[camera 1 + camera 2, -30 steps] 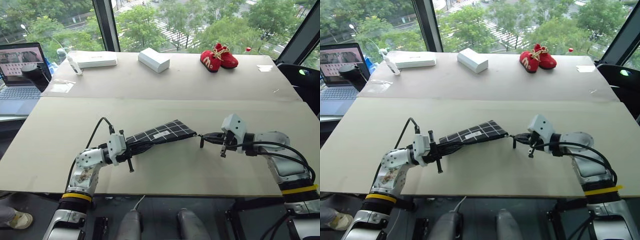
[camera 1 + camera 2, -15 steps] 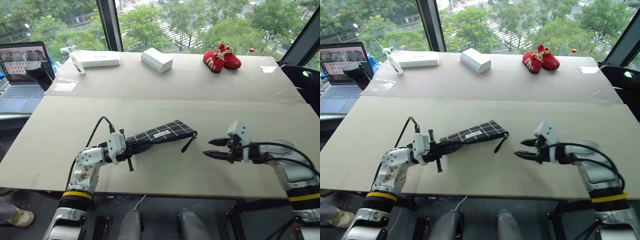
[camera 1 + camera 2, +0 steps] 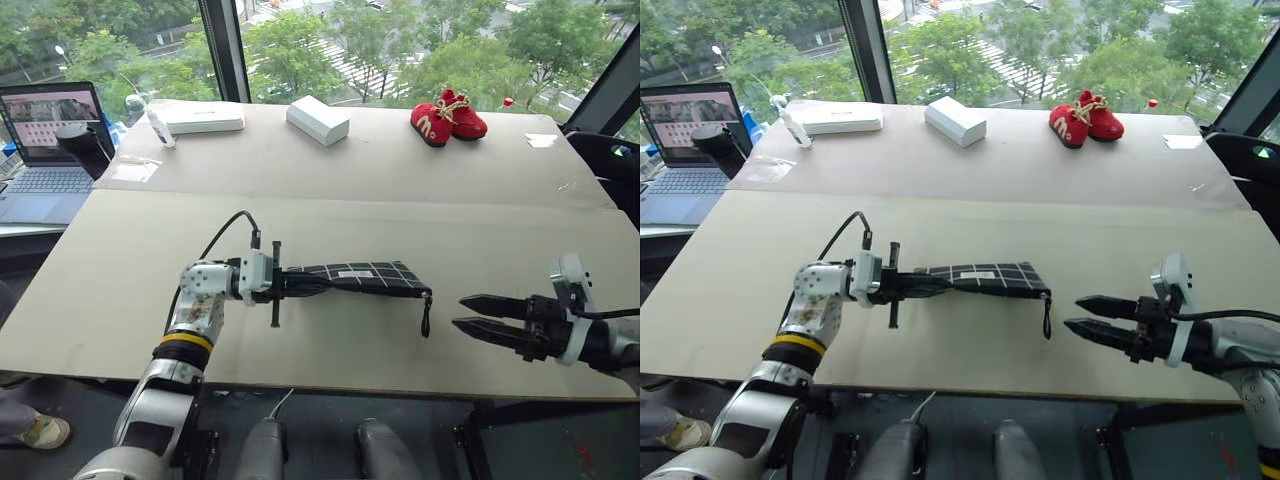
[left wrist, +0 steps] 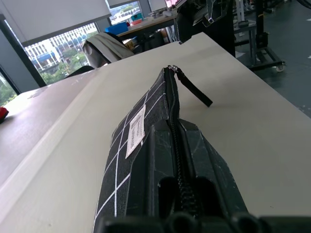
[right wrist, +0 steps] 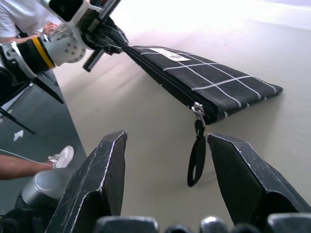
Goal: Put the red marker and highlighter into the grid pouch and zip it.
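The grid pouch [image 3: 358, 277], black with white lines and a small white label, is held off the table by its left end. My left gripper [image 3: 303, 283] is shut on that end, its fingers [image 4: 206, 160] clamped on either side of the zipper. The zipper runs closed to the far end, where the black pull cord [image 3: 426, 317] hangs down. My right gripper [image 3: 459, 311] is open, a short way right of the cord and not touching it; the cord [image 5: 196, 160] lies ahead of its fingers. The red marker and the highlighter are out of view.
At the back of the table [image 3: 420, 205] lie two white boxes [image 3: 318, 119] [image 3: 198, 117] and a pair of small red shoes [image 3: 446, 114]. A laptop [image 3: 42, 125] stands off the left edge. A person [image 5: 22, 17] stands beyond my left arm.
My right gripper let go of the pull cord, opened wide and drew back to the right. My left hand swung the pouch round to the right, so it now lies level across the front.
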Controlling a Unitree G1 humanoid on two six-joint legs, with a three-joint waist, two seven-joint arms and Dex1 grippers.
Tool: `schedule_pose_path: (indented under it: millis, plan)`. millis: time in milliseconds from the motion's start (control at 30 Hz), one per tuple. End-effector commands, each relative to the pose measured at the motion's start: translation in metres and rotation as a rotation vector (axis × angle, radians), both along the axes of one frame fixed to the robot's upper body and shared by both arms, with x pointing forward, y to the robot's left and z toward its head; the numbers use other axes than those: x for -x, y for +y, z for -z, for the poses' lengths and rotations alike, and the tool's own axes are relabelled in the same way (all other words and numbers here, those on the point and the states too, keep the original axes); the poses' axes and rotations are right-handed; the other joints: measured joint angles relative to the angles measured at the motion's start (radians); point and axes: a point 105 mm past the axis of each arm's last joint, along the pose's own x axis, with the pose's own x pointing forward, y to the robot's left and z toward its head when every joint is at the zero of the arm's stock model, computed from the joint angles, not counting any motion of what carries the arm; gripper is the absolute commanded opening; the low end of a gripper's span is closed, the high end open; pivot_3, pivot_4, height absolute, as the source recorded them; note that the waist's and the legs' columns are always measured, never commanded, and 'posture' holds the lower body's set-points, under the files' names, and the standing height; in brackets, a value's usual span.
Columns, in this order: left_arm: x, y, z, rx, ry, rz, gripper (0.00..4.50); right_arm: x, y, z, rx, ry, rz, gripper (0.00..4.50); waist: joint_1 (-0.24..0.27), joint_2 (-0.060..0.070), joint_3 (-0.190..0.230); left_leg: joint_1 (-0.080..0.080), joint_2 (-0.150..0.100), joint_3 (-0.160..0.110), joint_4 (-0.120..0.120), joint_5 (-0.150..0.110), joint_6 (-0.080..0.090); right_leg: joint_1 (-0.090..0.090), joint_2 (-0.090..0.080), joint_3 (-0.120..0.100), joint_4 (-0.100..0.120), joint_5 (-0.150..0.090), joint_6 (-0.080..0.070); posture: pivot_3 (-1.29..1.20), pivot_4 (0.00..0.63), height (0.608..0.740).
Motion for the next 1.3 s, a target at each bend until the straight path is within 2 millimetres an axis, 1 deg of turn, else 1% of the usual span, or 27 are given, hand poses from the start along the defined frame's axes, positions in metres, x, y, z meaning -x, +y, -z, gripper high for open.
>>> schedule_pose_path:
  millis: [33,100,167,200,233,267,300,367,467,500,600,700,800,833,900,933,1033,1133,1200,1300]
  plan:
    - [-0.005,-0.006,0.005,-0.047,-0.043,0.029,0.0,0.006,0.002,-0.005,0.013,-0.021,0.017,2.93,0.001,0.0,0.0,0.0,0.0,0.0,0.0,0.0,0.0,0.0,0.0,0.0,0.0,0.0,0.0,0.0,0.15,0.73]
    - [-0.006,-0.008,0.01,-0.064,-0.04,0.039,0.0,0.007,0.001,-0.004,0.019,-0.02,0.032,2.93,0.001,0.0,0.0,0.0,0.0,0.0,0.002,0.0,0.0,0.0,0.0,0.0,0.0,-0.001,0.002,0.0,0.15,0.73]
    - [-0.008,-0.01,0.011,-0.059,-0.016,0.045,0.75,0.008,0.0,-0.003,0.026,-0.018,0.042,3.01,0.001,0.0,0.0,-0.001,0.0,0.0,0.002,0.0,0.0,0.0,0.0,0.0,0.0,-0.003,0.005,0.0,0.15,0.73]
    - [-0.009,-0.011,0.01,-0.05,-0.002,0.047,0.91,0.008,0.0,-0.003,0.033,-0.016,0.045,3.01,0.001,0.0,0.0,-0.001,0.0,-0.001,0.002,0.0,0.0,0.0,0.0,0.0,0.0,-0.003,0.005,0.0,0.15,0.73]
    - [-0.01,-0.012,0.009,-0.045,0.009,0.047,1.26,0.008,0.0,-0.002,0.039,-0.015,0.048,3.01,0.001,0.0,0.0,-0.001,0.0,-0.001,0.002,0.0,0.0,0.0,0.0,0.0,0.0,-0.003,0.005,0.0,0.15,0.73]
    - [-0.01,-0.012,0.009,-0.044,0.023,0.048,1.7,0.009,0.0,-0.002,0.041,-0.014,0.049,3.01,0.001,0.0,0.0,-0.001,0.0,-0.001,0.002,0.0,0.0,0.0,0.0,0.0,0.0,-0.003,0.005,0.0,0.15,0.73]
    - [-0.011,-0.012,0.008,-0.036,0.025,0.044,1.94,0.008,0.0,-0.002,0.04,-0.014,0.053,3.01,0.001,0.0,0.0,-0.001,0.0,-0.001,0.002,0.0,0.0,0.0,0.0,0.0,0.001,-0.003,0.005,0.0,0.15,0.73]
    - [-0.015,-0.01,0.003,-0.003,0.037,0.017,2.75,0.007,0.0,-0.001,0.043,-0.013,0.056,3.01,0.001,0.0,0.0,-0.001,0.0,-0.001,0.002,0.0,0.0,0.0,0.0,0.0,0.001,-0.003,0.005,0.0,0.15,0.73]
    - [-0.015,-0.002,0.002,-0.002,0.116,-0.005,3.72,0.003,-0.002,0.0,0.054,-0.013,0.06,3.01,0.0,0.0,0.0,-0.001,0.0,-0.001,0.003,0.0,0.0,0.0,0.0,0.0,0.001,-0.003,0.005,0.0,0.15,0.73]
    - [-0.013,-0.001,0.002,-0.005,0.133,-0.006,3.72,0.003,-0.002,0.0,0.054,-0.013,0.061,3.01,-0.001,0.0,0.0,-0.002,0.0,-0.001,0.003,0.0,0.0,0.0,0.0,0.0,0.001,-0.003,0.005,0.0,0.15,0.73]
    - [-0.021,0.009,-0.017,0.113,0.284,-0.132,3.72,-0.005,-0.007,0.002,0.061,-0.017,0.068,3.01,-0.006,0.0,0.0,-0.001,0.0,-0.001,0.003,0.0,0.001,0.0,0.0,0.0,0.002,-0.003,0.005,0.0,0.15,0.73]
    - [-0.024,0.027,-0.034,0.238,0.509,-0.281,3.72,-0.018,-0.012,0.003,0.051,-0.032,0.083,3.01,-0.007,0.0,0.0,-0.002,0.0,-0.002,0.004,0.0,0.001,0.0,0.0,0.0,0.003,-0.003,0.005,0.0,0.15,0.73]
    - [-0.027,0.05,-0.039,0.321,0.645,-0.473,3.72,-0.036,-0.018,0.008,0.066,-0.083,0.124,3.01,-0.015,0.0,0.0,-0.001,0.001,-0.002,0.004,0.0,0.001,0.0,0.0,0.0,0.003,-0.003,0.005,0.0,0.15,0.73]
    - [-0.024,0.064,-0.035,0.329,0.658,-0.565,3.72,-0.047,-0.024,0.012,0.076,-0.107,0.168,3.01,-0.018,0.0,0.0,-0.001,0.001,-0.002,0.004,0.0,0.001,0.0,0.0,-0.001,0.004,-0.003,0.006,0.0,0.15,0.73]
    - [-0.015,0.088,-0.028,0.338,0.685,-0.696,3.72,-0.064,-0.032,0.018,0.074,-0.137,0.232,3.01,-0.026,0.0,0.0,0.0,0.001,-0.002,0.004,-0.001,0.001,0.001,0.0,-0.001,0.004,-0.004,0.006,0.0,0.15,0.73]
    - [-0.011,0.096,-0.026,0.34,0.694,-0.736,3.72,-0.069,-0.034,0.02,0.071,-0.148,0.247,3.01,-0.03,0.0,0.0,0.0,0.001,-0.002,0.004,-0.001,0.001,0.001,0.0,0.0,0.004,-0.003,0.006,0.0,0.15,0.73]
    - [0.001,0.128,-0.019,0.374,0.69,-0.892,3.72,-0.083,-0.043,0.028,0.068,-0.153,0.298,3.01,-0.027,0.0,0.001,0.0,0.001,-0.002,0.003,-0.001,0.001,-0.001,0.0,0.0,0.005,-0.001,0.001,0.0,0.15,0.73]
    - [0.01,0.153,-0.012,0.404,0.695,-1.032,3.72,-0.089,-0.049,0.034,0.08,-0.151,0.322,3.01,-0.02,0.0,0.001,0.0,0.0,-0.001,0.004,-0.001,0.001,0.0,0.0,0.0,0.005,-0.001,0.001,0.0,0.15,0.73]
    - [0.013,0.166,-0.008,0.412,0.693,-1.12,3.72,-0.092,-0.052,0.035,0.075,-0.148,0.331,3.01,-0.016,0.0,0.001,0.0,0.0,-0.001,0.004,-0.001,0.001,0.001,-0.001,0.0,0.005,-0.001,0.001,0.0,0.15,0.73]
    - [0.013,0.172,-0.009,0.457,0.703,-1.135,3.72,-0.095,-0.051,0.037,0.069,-0.153,0.335,3.01,-0.013,0.0,0.001,0.001,0.0,-0.001,0.005,-0.001,0.001,0.001,-0.001,0.0,0.005,-0.001,0.001,0.0,0.15,0.73]
